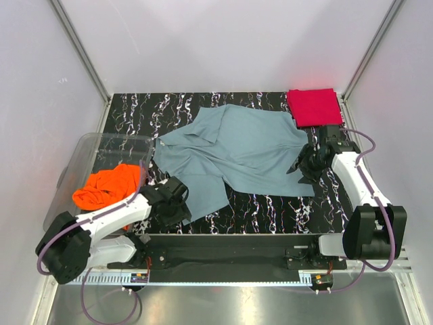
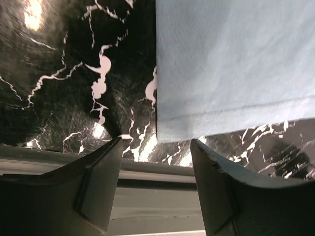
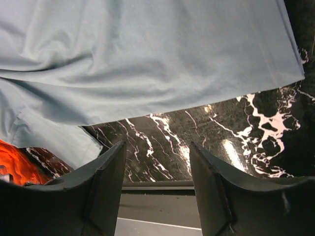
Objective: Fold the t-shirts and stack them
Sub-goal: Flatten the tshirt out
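Lying rumpled mid-worktop: grey-blue t-shirt (image 1: pixel 237 152). Red t-shirt (image 1: pixel 313 107) folded, far right corner. Orange t-shirt (image 1: pixel 105 188) bunched in bin (image 1: pixel 111 145), left edge. Left end effector (image 2: pixel 156 142), right end effector (image 3: pixel 157 145): both agape, empty, at its edges. Risk: uneven pinches would skew the fold, trapping wrinkles.

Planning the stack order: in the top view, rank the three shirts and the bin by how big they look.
1. grey-blue shirt, spread out.
2. bin.
3. red shirt, folded, and orange shirt, bunched in the bin, look about alike, so I won't rank them.
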Controlling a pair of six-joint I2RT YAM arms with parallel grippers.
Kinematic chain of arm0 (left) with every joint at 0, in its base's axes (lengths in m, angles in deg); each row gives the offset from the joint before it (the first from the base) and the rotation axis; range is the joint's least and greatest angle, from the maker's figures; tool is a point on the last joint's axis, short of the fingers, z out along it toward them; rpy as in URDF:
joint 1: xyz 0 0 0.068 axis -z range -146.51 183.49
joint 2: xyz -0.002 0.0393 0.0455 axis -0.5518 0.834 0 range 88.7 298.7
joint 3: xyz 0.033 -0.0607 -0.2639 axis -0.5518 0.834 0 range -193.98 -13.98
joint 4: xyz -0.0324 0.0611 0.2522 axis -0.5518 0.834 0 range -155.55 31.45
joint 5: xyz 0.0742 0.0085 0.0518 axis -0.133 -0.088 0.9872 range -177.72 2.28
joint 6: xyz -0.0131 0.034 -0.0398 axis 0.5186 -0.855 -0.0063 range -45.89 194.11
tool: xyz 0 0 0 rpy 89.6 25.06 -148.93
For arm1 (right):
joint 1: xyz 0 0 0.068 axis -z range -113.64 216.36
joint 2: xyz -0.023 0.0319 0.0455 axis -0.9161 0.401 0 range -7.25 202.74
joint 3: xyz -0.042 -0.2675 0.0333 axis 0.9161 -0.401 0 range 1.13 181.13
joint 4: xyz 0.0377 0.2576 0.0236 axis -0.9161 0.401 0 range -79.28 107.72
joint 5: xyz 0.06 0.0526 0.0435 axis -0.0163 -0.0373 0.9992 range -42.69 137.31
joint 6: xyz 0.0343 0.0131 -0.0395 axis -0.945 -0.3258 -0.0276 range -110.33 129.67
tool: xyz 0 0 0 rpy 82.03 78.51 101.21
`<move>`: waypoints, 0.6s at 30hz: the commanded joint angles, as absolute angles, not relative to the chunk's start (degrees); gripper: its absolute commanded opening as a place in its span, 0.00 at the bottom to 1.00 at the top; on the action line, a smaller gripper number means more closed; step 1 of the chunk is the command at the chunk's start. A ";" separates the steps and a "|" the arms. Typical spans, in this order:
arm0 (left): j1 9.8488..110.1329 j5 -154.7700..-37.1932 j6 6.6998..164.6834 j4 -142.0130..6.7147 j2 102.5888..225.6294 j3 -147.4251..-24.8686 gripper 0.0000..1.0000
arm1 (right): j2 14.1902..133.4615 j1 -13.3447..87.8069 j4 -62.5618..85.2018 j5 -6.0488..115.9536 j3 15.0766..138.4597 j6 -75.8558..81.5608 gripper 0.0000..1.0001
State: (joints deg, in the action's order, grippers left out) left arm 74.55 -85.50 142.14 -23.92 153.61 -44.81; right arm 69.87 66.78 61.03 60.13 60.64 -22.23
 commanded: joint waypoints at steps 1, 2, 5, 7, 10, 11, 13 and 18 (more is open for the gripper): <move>74.80 -80.16 143.55 -23.62 156.20 -47.11 0.63 | 67.80 66.80 60.03 61.55 59.06 -22.68 0.61; 74.80 -80.60 143.37 -23.97 157.07 -47.37 0.63 | 67.80 66.71 59.94 61.55 58.88 -22.76 0.61; 74.89 -81.83 143.45 -25.64 159.71 -47.03 0.61 | 68.24 66.71 60.03 61.29 58.96 -22.76 0.61; 74.80 -82.01 144.24 -26.78 160.68 -45.71 0.58 | 68.51 66.80 59.94 60.68 59.58 -22.94 0.61; 74.80 -82.10 144.16 -28.71 161.73 -44.04 0.50 | 68.86 66.71 60.03 59.27 60.11 -23.99 0.61; 74.71 -82.01 143.81 -29.24 162.18 -43.86 0.45 | 68.60 66.71 60.12 58.83 60.02 -24.78 0.61; 74.62 -81.92 142.50 -30.65 163.32 -43.95 0.35 | 68.16 66.80 60.21 58.30 59.50 -26.45 0.61; 74.27 -81.22 137.58 -31.88 167.45 -47.10 0.06 | 67.10 66.80 60.47 56.72 58.18 -27.69 0.61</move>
State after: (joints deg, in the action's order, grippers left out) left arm 74.62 -85.70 141.60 -28.47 162.96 -48.63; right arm 69.01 66.78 60.98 58.82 58.61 -26.06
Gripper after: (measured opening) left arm 0.128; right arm 0.612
